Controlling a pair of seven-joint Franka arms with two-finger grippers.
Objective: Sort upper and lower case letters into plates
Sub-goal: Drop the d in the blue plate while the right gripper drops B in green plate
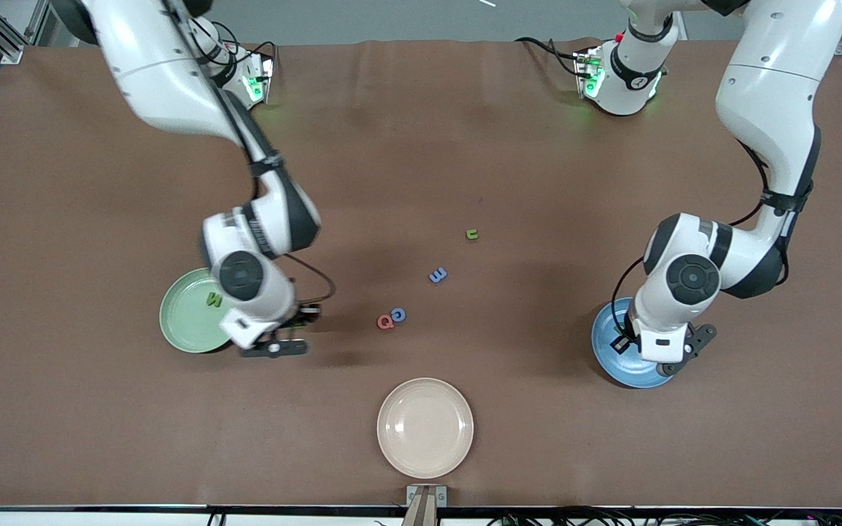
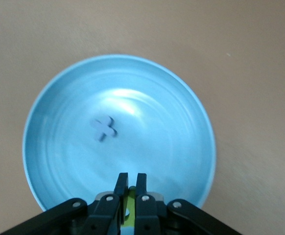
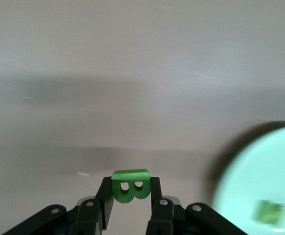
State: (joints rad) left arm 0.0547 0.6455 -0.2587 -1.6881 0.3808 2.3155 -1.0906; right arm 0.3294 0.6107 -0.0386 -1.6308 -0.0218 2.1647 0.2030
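Observation:
My left gripper [image 2: 131, 177] is shut on a thin yellow-green letter [image 2: 129, 205] and hangs over the rim of the blue plate [image 2: 157, 122]. A blue letter t [image 2: 103, 128] lies in that plate. My right gripper [image 3: 130, 190] is shut on a green letter B [image 3: 130, 188], over the table beside the pale green plate [image 3: 260, 176]. A green N [image 1: 214, 299] lies in that plate. In the front view the right gripper [image 1: 295, 323] is at the green plate's [image 1: 183, 321] edge and the left gripper [image 1: 666, 352] is over the blue plate [image 1: 611, 358].
Loose letters lie mid-table: a green u [image 1: 471, 234], a blue m [image 1: 438, 275], and a red Q [image 1: 385, 321] touching a blue G [image 1: 398, 315]. A cream-beige plate [image 1: 425, 427] sits nearest the front camera, with nothing in it.

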